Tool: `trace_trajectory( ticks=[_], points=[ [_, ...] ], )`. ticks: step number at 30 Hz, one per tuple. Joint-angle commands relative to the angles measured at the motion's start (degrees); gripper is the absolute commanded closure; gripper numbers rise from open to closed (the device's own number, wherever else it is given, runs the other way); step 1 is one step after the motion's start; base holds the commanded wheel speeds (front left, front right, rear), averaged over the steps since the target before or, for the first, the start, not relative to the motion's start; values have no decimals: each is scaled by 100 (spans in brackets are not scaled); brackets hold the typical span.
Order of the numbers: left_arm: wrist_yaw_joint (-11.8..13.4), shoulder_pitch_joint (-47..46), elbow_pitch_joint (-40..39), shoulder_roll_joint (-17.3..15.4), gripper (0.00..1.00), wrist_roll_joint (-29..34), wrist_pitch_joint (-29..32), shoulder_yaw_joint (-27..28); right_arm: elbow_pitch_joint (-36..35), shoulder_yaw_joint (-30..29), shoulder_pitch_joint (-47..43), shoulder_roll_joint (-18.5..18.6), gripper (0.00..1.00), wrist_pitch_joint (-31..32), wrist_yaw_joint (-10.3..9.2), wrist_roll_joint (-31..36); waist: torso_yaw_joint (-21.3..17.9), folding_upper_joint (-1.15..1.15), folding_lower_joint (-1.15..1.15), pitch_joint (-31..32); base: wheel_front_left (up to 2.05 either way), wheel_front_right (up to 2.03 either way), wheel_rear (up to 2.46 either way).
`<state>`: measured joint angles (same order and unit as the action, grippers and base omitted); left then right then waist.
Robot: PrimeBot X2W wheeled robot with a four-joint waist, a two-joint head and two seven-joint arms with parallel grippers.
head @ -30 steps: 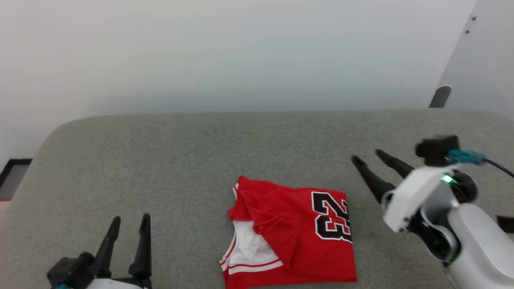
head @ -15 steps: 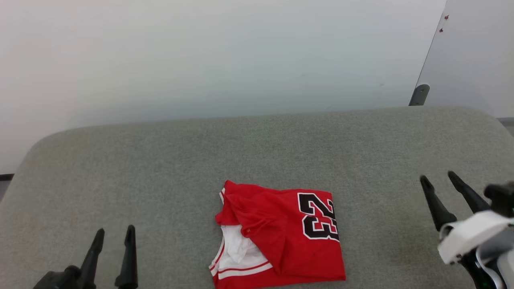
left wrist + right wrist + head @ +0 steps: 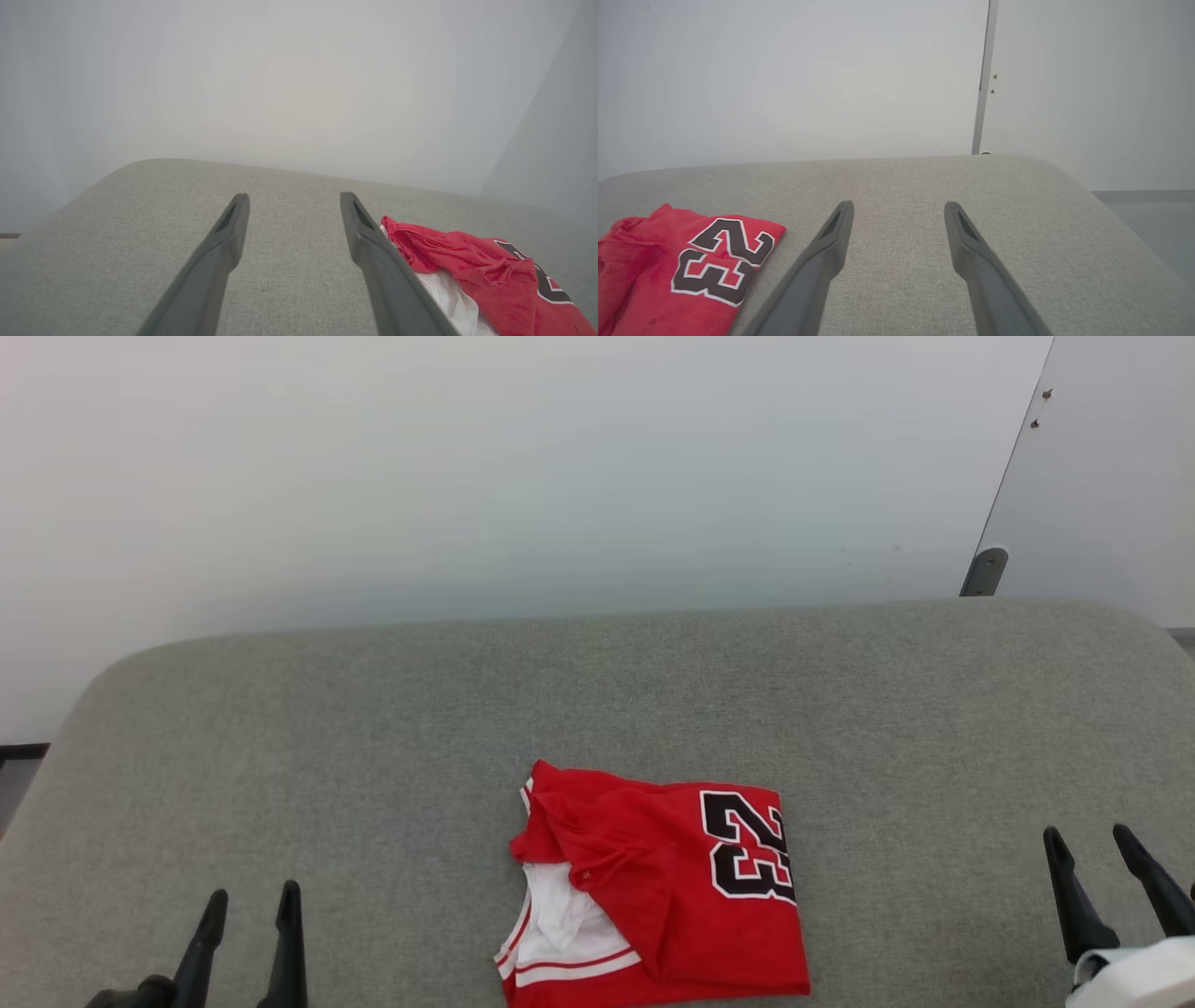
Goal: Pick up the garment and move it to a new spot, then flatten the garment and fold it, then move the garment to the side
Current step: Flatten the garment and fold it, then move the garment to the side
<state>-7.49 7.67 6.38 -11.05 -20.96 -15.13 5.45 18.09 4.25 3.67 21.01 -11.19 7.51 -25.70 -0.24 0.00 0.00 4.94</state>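
We count one folded red jersey (image 3: 653, 896) with a black "23" and two grippers, our left gripper (image 3: 254, 893) and right gripper (image 3: 1087, 833), both spread wide with nothing between their fingers. The jersey lies on a grey fabric-covered surface (image 3: 373, 728) in front of a plain white wall (image 3: 467, 476). It sits between the two grippers, well apart from each.

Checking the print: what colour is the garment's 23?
The 23 is black, white-edged; right wrist view.
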Motion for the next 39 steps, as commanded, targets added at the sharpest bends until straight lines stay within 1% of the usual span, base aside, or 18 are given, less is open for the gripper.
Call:
trace_trajectory(
  ticks=[1, 15, 23, 31, 35, 39],
  points=[
    [3, 67, -13, -16, 0, 47, 3, 21, -89, -108, -169, -68, 0, -53, -5, 92, 10, 0, 0, 18, 0, 0, 0],
    [3, 97, -75, 51, 0, 116, 3, 85, -394, -431, -830, -494, 0, -149, -5, 396, 38, 0, 0, 82, 0, 0, 0],
    [3, 144, -89, 67, 0, 128, 3, 86, -422, -481, -931, -583, 0, -116, -5, 451, 45, 0, 0, 103, 0, 0, 0],
    [3, 98, -65, 16, 0, 131, 3, -36, -449, -489, -1005, -619, 0, -57, -5, 447, 90, 0, 0, 76, 0, 0, 0],
    [3, 1, -16, -64, 0, 160, 3, -144, -472, -490, -986, -618, 0, -8, -5, 441, 220, 0, 0, 44, 0, 0, 0],
    [7, -114, 74, -114, 0, 196, 3, -165, -440, -425, -880, -594, 0, 128, -5, 386, 449, 0, 0, 1, 0, 0, 0]
  ],
)
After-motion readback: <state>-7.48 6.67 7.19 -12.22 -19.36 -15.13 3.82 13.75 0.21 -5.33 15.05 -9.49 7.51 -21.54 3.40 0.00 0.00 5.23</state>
